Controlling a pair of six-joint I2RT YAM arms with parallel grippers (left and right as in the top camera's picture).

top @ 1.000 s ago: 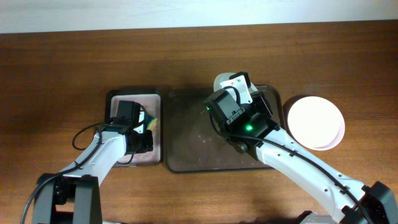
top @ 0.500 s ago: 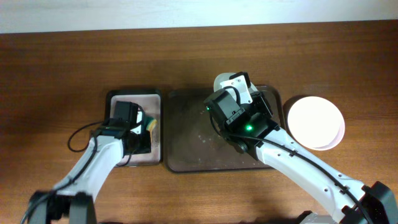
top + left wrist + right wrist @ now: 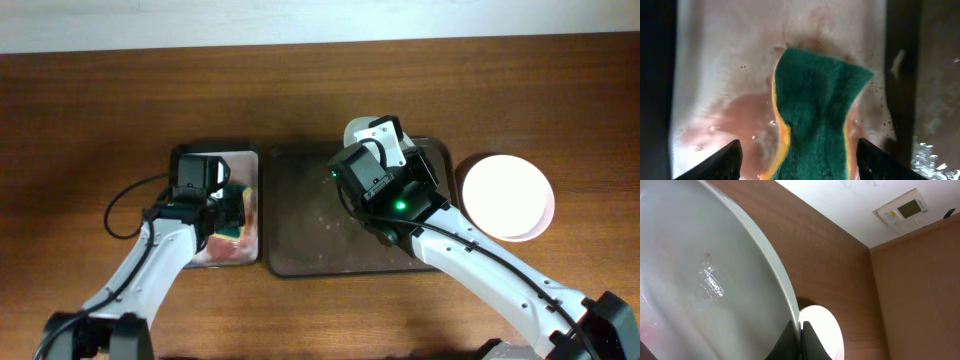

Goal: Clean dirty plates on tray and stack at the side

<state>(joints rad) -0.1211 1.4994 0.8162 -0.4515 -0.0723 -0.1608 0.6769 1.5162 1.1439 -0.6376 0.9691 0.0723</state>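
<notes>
Left of the tray (image 3: 300, 235) | left gripper (image 3: 799, 160) straddled sponge (image 3: 815, 100) in small tray (image 3: 215, 152), open | right gripper (image 3: 800, 337) clamped plate (image 3: 700, 280), arm (image 3: 480, 265) covering tray.

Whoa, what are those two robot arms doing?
They are washing dishes. The left gripper is open above a green and yellow sponge in the small tray, which has pinkish water in it. The right gripper pinches the rim of a wet plate and holds it tilted over the big brown tray. That plate looks nearly clean. Another white plate sits on the table beside the brown tray.
</notes>
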